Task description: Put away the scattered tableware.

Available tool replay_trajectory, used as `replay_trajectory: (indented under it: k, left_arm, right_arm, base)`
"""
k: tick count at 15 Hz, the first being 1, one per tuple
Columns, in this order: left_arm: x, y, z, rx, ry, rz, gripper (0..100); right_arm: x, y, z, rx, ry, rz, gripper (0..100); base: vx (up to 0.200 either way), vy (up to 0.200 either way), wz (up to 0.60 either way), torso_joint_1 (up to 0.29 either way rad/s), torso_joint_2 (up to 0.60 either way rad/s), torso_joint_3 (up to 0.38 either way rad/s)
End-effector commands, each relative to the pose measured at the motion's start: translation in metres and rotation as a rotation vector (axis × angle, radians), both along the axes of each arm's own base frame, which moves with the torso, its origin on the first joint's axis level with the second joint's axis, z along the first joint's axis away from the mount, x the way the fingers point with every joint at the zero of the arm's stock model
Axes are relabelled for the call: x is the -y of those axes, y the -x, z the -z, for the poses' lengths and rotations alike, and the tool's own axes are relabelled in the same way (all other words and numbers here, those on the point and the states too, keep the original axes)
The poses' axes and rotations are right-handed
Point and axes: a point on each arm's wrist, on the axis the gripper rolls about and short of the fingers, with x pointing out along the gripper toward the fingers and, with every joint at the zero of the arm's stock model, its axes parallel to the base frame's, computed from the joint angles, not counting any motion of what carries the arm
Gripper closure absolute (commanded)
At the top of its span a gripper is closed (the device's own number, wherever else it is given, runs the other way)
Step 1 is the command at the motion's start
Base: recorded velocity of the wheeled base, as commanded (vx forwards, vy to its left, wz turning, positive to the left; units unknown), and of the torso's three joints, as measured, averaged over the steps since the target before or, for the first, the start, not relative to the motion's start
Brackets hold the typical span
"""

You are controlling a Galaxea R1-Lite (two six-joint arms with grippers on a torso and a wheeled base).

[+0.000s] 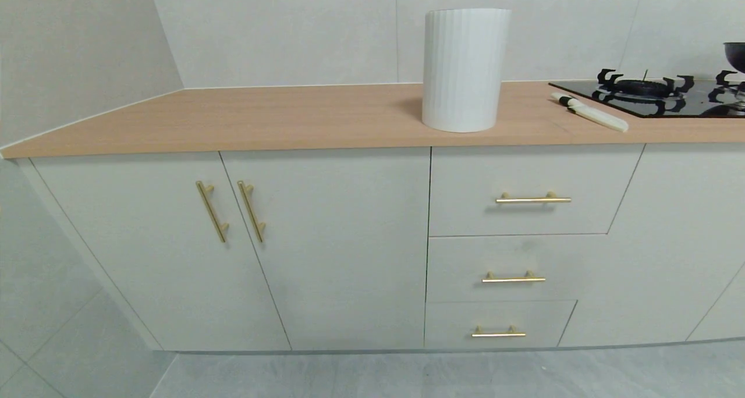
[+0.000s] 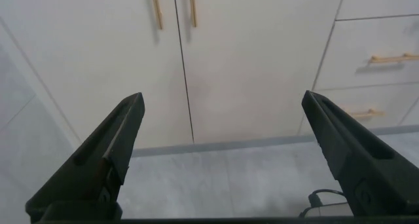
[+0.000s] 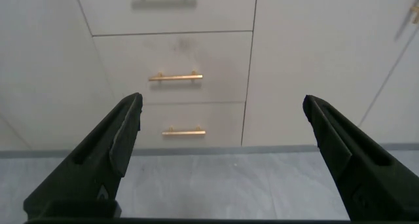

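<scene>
A white knife with a black-and-white handle (image 1: pixel 589 112) lies on the wooden countertop (image 1: pixel 291 116), just left of the black gas hob (image 1: pixel 663 95). A tall white ribbed container (image 1: pixel 464 69) stands upright on the counter to the knife's left. My left gripper (image 2: pixel 222 106) hangs low before the double cabinet doors (image 2: pixel 186 54), open and holding nothing. My right gripper (image 3: pixel 222 106) is likewise low, facing the drawer stack (image 3: pixel 175 76), open and holding nothing.
Below the counter are two doors with gold handles (image 1: pixel 233 210) and three drawers with gold handles (image 1: pixel 532 199). A dark pot (image 1: pixel 734 54) sits at the hob's far right edge. Grey tiled floor (image 1: pixel 407 375) spreads in front of the cabinets; a wall closes the left side.
</scene>
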Motion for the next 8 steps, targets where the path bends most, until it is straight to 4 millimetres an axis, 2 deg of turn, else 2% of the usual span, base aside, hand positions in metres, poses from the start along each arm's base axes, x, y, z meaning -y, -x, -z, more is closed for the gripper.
replay_trajectory:
  k: [1,8]
  left_arm:
    - [0.0,0.0,0.0,-0.001,0.0,0.0,0]
    - [0.0,0.0,0.0,-0.001,0.0,0.0,0]
  right_arm:
    - [0.0,-0.0002,0.0,-0.003,0.0,0.0,0]
    - [0.0,-0.0002,0.0,-0.003,0.0,0.0,0]
  base:
    - [0.2,0.0,0.0,0.002,0.0,0.002]
    - [0.2,0.0,0.0,0.005,0.0,0.001]
